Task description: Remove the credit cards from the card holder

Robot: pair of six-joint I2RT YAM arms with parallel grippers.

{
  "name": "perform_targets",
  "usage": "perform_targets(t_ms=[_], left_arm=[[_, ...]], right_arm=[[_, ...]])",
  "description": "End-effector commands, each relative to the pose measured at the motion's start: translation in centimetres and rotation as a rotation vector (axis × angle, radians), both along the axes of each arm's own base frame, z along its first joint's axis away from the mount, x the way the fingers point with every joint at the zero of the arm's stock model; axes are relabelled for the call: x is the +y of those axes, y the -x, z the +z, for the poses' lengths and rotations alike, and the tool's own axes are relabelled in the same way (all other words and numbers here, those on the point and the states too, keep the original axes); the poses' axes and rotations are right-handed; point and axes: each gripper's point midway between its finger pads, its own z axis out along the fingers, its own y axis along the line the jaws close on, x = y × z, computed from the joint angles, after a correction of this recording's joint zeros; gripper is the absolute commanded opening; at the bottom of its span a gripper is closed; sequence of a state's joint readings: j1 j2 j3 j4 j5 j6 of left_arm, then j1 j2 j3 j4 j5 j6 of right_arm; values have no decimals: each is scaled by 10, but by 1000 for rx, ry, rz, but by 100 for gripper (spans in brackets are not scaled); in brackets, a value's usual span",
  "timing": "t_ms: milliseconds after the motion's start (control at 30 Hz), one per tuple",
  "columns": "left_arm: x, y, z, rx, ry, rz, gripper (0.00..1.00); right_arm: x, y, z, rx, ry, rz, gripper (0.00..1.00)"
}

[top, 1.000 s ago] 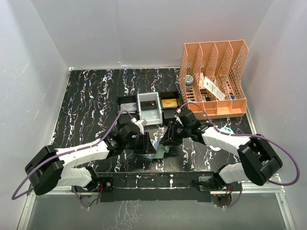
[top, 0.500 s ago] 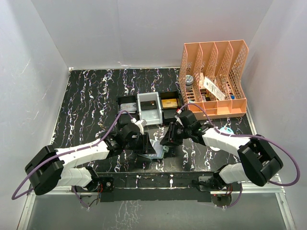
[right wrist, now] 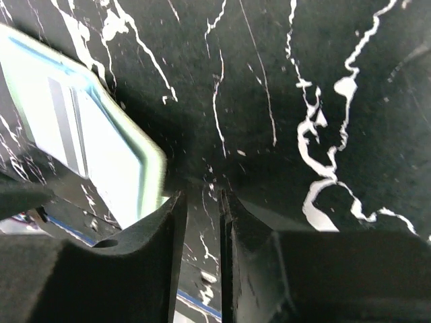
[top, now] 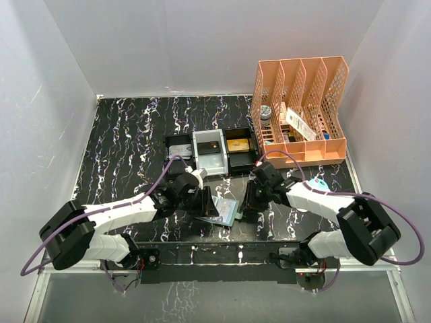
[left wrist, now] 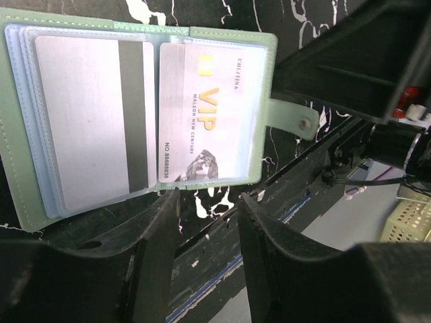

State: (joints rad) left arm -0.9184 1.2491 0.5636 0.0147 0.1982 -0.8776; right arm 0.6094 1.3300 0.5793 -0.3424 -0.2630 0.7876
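Between the two grippers, near the table's front edge: the card holder (left wrist: 15, 182) lies spread open and flat on the black marbled table (right wrist: 269, 81), pocket side up. That pose exposes the slots to the fingers.
Credit cards (left wrist: 87, 121): the two in sight sit side by side inside the clear pockets — one shows a dark stripe, the other gold VIP lettering. None is out yet.
Tab (left wrist: 295, 120): it sticks out unfastened from the flap that holds the VIP card, which is why the holder can lie open.
Left gripper (left wrist: 207, 208): it hovers just beside the holder's long edge, jaws moderately apart with nothing between them. It seems lined up to take a card edge or pin the cover.
Right gripper (right wrist: 201, 208): it is low over bare table just beside the holder's corner, jaws a narrow slit and empty. It is likely placed to steady that flap while the other arm draws a card.
Trays (top: 209, 151): a row of black and white ones stands behind the holder, apart from it — possibly where freed cards go, though that is a guess.
Step in hand: getting a hold on the first card; the task looks barely begun.
Risk: the soft cover may slide or fold shut if only one side is held.
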Motion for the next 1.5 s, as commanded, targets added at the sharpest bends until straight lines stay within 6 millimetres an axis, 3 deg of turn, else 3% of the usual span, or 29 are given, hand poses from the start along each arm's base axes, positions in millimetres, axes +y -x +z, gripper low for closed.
perform_targets(t_ms=[0,300,400,600,833,967,1167,1333,1467], left_arm=[[-7,-7,8,-21,-18,-19,40],[-9,-17,13,-25,-53,11,44],[0,-21,13,-32,-93,36,48],[21,-32,22,-50,-112,92,63],[34,-49,37,-56,-48,150,98],[36,-53,47,-98,19,202,99],[23,-45,48,-69,156,187,99],[9,-39,45,-25,222,142,95],[6,-39,37,-14,187,102,89]], right_arm=[[-7,2,23,-89,16,62,26],[35,4,101,-184,-401,5,41],[40,-4,114,-240,-479,-31,42],[35,-10,86,-157,-332,-45,44],[53,-21,93,-146,-391,-119,43],[60,-22,101,-182,-395,-99,42],[76,-9,86,-114,-387,-6,33],[78,-8,61,-87,-338,31,26],[55,-5,20,-39,-176,-15,24]])
